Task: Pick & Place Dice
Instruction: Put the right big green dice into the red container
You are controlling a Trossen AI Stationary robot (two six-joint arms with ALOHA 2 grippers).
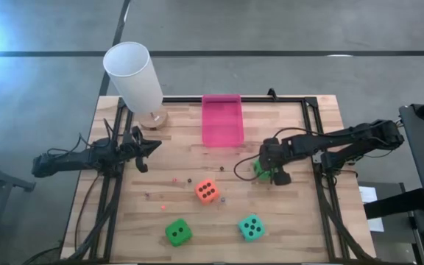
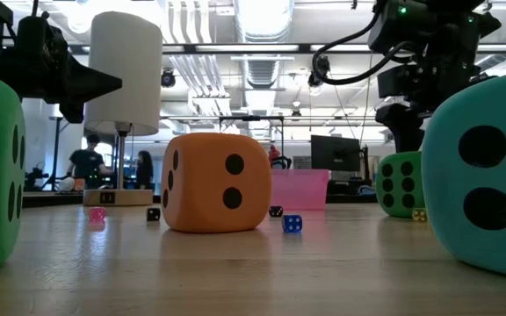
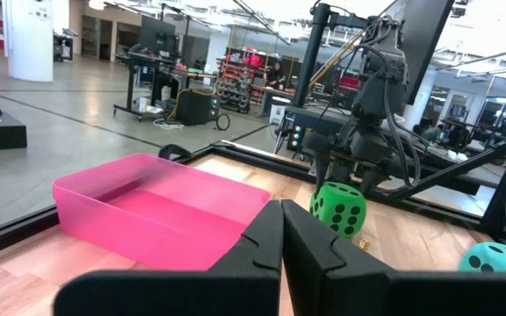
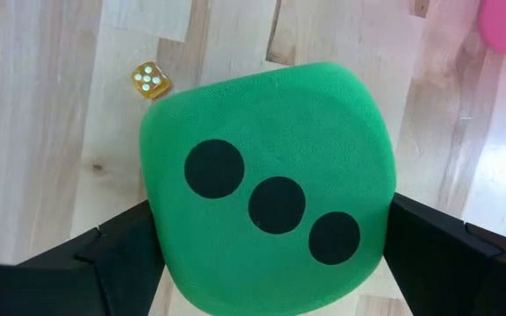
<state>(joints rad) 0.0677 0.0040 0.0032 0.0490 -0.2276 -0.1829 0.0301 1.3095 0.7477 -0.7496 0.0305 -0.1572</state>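
A bright green die (image 4: 271, 184) lies on the wooden table at the right, three pips up, with my right gripper (image 1: 272, 171) around it, fingers pointing down. An orange-red die (image 1: 206, 191), a second green die (image 1: 177, 232) and a teal die (image 1: 251, 228) rest on the table nearer the front edge. My left gripper (image 1: 149, 149) waits shut and level at the table's left. My right gripper comes at the green die from above, one finger (image 4: 121, 263) against one side (image 4: 161, 237) and the other finger against the opposite side (image 4: 380, 219). In the low view the die (image 2: 402, 184) stands upright with its underside on the table.
A pink bin (image 1: 221, 120) stands at the table's far edge, just beyond the right gripper. A white lamp (image 1: 135, 77) stands at the far left. Several tiny dice lie about, one yellow (image 4: 150, 80) beside the held die. A black frame borders the table.
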